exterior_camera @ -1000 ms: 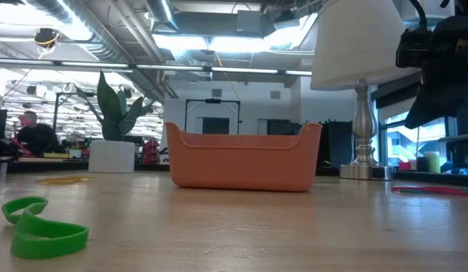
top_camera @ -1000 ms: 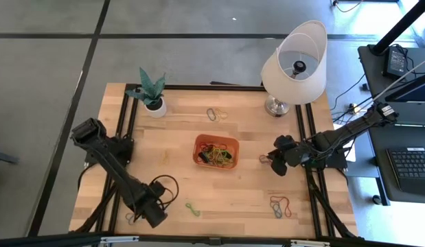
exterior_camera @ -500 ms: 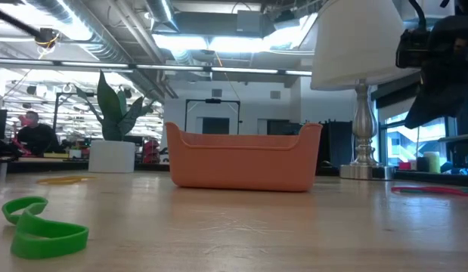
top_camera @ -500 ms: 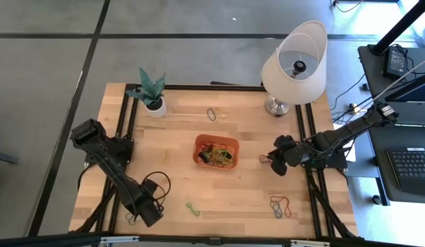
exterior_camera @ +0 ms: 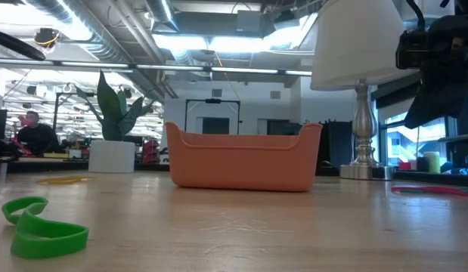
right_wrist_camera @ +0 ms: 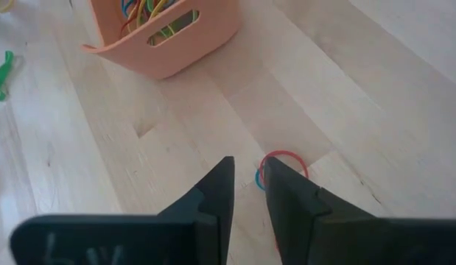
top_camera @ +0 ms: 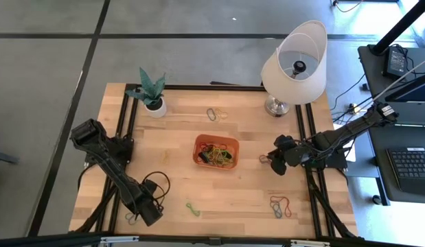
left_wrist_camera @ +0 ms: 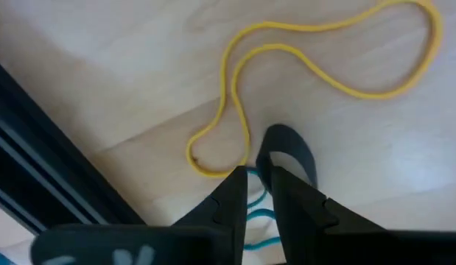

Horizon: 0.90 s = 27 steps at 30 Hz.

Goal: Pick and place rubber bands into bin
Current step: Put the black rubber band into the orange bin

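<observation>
The left pincer (left_wrist_camera: 258,177) hangs low over the pale, smooth-grained wooden surface (left_wrist_camera: 360,147) near its front left corner, its two dark tapered fingers (left_wrist_camera: 231,193) parted by a narrow gap and grasping nothing. Just ahead of the tips lies a thin yellow rubber band (left_wrist_camera: 286,81), a long loop bent into a wavy shape; a teal band (left_wrist_camera: 258,218) shows between and under the fingers, touching the wood. The right pincer (right_wrist_camera: 247,173) hovers by the right edge, fingers slightly apart and holding nothing, with a round red band (right_wrist_camera: 283,163) and a small blue one (right_wrist_camera: 259,179) just beyond its tips. Farther ahead of it sits the orange plastic bin (right_wrist_camera: 205,37), round-cornered with slotted handles, a tangle of coloured bands (top_camera: 217,155) inside
</observation>
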Available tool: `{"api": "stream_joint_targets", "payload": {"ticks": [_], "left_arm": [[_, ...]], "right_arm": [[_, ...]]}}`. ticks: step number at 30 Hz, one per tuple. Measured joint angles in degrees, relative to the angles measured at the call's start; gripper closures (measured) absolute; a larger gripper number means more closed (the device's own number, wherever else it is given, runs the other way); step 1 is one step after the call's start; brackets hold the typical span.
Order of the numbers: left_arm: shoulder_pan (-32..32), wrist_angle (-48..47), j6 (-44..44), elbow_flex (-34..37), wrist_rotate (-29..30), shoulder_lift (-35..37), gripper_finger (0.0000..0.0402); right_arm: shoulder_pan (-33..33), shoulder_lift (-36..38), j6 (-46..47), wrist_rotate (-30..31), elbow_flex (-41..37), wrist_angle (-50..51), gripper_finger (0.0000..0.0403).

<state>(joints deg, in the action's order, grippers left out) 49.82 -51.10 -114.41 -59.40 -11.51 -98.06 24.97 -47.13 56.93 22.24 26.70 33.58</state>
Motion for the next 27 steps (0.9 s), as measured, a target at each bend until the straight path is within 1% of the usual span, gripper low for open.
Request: {"api": "stream_joint_targets", "payload": {"ticks": [5,11,21,24,27], "left_arm": [[0.02,0.1,0.23,0.0,3.11,0.0,0.0334],[-0.04,0.37,4.05,0.0,2.98,-1.23,0.0338],[-0.04,3.91,4.2,-0.16,2.24,-5.98,0.0338],[-0.2,4.17,4.2,-0.15,2.15,-6.09,0.0345],[-0.71,3.49,4.2,-0.67,2.33,-5.61,0.0368]], "right_arm": [[0.0,0.0,0.0,0.0,0.0,0.0,0.0323],[0.02,0.0,0.02,0.0,0.0,-0.04,0.0323],[0.0,0.0,0.02,0.0,0.02,-1.15,0.0323],[0.01,0.0,0.02,0.0,0.02,-1.27,0.0323],[0.01,0.0,0.02,0.0,0.02,-1.27,0.0323]]}}
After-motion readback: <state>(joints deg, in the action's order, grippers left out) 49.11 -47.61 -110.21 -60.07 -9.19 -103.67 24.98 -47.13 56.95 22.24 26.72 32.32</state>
